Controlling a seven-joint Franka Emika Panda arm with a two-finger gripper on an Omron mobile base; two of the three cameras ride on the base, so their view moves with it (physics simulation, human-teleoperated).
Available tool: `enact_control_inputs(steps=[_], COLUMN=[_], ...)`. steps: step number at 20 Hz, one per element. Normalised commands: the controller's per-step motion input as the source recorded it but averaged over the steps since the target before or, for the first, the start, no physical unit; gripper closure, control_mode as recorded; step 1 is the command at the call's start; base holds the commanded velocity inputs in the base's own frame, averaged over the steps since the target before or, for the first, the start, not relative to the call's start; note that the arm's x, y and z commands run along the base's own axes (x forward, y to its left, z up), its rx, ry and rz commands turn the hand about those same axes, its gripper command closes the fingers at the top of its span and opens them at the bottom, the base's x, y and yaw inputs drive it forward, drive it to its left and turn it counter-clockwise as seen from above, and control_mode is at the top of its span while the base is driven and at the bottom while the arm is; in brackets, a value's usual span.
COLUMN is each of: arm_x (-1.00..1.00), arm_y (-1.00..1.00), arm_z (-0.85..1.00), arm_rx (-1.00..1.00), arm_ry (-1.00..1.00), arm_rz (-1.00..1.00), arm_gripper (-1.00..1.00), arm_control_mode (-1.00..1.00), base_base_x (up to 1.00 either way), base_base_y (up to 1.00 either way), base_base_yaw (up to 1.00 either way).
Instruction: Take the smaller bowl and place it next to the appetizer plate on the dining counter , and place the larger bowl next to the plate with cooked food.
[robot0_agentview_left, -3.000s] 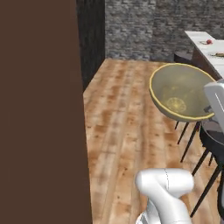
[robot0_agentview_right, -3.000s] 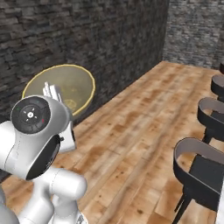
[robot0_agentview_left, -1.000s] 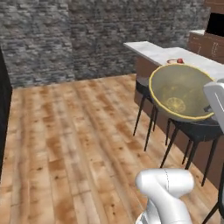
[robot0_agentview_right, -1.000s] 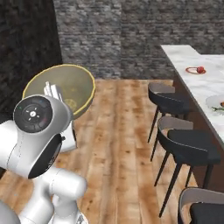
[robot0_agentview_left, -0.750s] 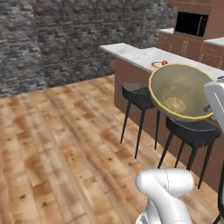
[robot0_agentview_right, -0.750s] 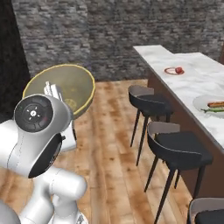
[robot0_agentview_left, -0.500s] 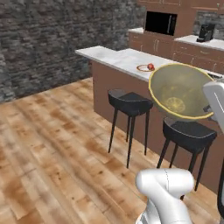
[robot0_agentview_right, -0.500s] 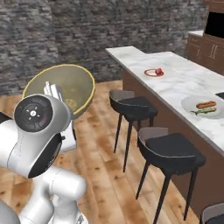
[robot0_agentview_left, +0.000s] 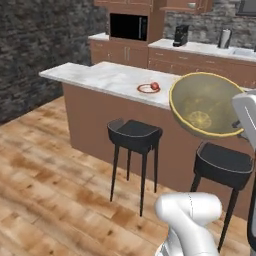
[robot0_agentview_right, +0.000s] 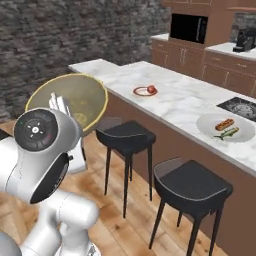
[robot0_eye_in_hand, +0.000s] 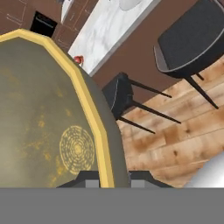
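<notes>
One larger bowl (robot0_agentview_left: 207, 105) clamped at rim in hand (robot0_eye_in_hand: 108, 175); two plates on dining counter (robot0_agentview_right: 185, 107); two stools.

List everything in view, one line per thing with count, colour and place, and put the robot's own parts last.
larger bowl: one, olive-tan with yellow rim, held up in the air, short of the counter.
appetizer plate: one, red-rimmed with a red food item, on the dining counter.
plate with cooked food: one, pale grey, on the counter, apart from the red-rimmed plate.
dining counter: one, white marble over brown panelling.
stools: two, black, in front of the counter.
microwave: one, black, in the back cabinets.
coffee machine: one, dark, on the back worktop.
pincer: one, dark tips, shut on the bowl's rim.
</notes>
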Motion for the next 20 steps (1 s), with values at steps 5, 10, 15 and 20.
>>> enact_control_inputs(steps=[5, 10, 15, 20], arm_x=[0.0, 0.0, 0.0, 0.0], arm_y=[0.0, 0.0, 0.0, 0.0], arm_z=[0.0, 0.0, 0.0, 0.0], arm_rx=[0.0, 0.0, 0.0, 0.0], arm_ry=[0.0, 0.0, 0.0, 0.0], arm_rz=[0.0, 0.0, 0.0, 0.0], arm_gripper=[1.0, 1.0, 1.0, 1.0], arm_control_mode=[1.0, 1.0, 1.0, 1.0], base_base_x=[0.57, 0.58, 0.68, 0.77], base_base_y=[0.0, -0.18, 0.01, 0.22], base_base_yaw=[-0.47, -0.48, -0.49, -0.36])
